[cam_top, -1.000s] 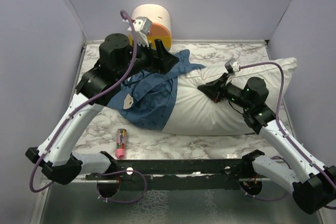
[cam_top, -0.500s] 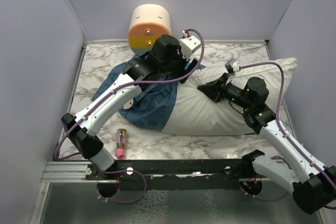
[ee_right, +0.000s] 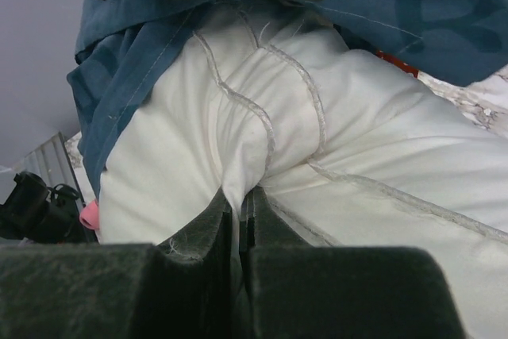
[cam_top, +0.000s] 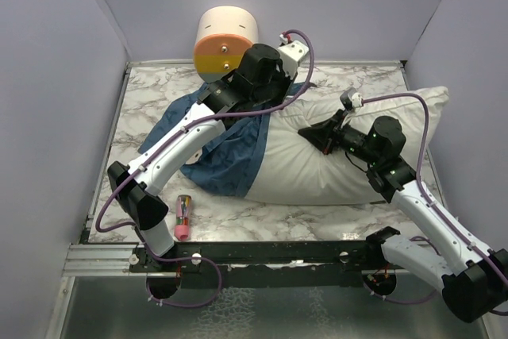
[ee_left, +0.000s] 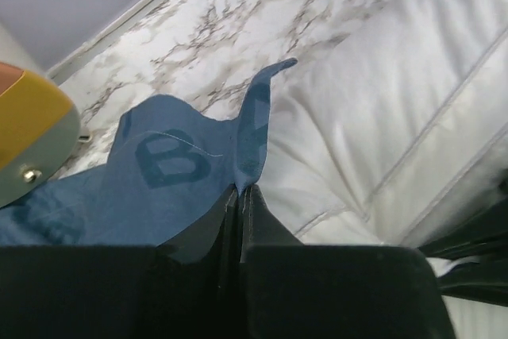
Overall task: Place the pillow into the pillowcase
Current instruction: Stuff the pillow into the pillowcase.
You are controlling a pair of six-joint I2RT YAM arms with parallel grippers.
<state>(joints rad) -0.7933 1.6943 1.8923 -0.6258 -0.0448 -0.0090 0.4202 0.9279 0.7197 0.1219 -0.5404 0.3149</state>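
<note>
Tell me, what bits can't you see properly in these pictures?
- Top view: the left end of the pillow, hidden under the pillowcase and the left arm.
- Top view: the little pink-capped tube, too small to identify.
- Left wrist view: the cylinder, cut off by the left edge.

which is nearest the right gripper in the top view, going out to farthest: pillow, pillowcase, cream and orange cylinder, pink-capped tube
From the right gripper:
1. pillow, pinched in its shut jaws.
2. pillowcase, just to its left, over the pillow's end.
3. cream-and-orange cylinder, back left.
4. pink-capped tube, front left, near the arm bases.
</note>
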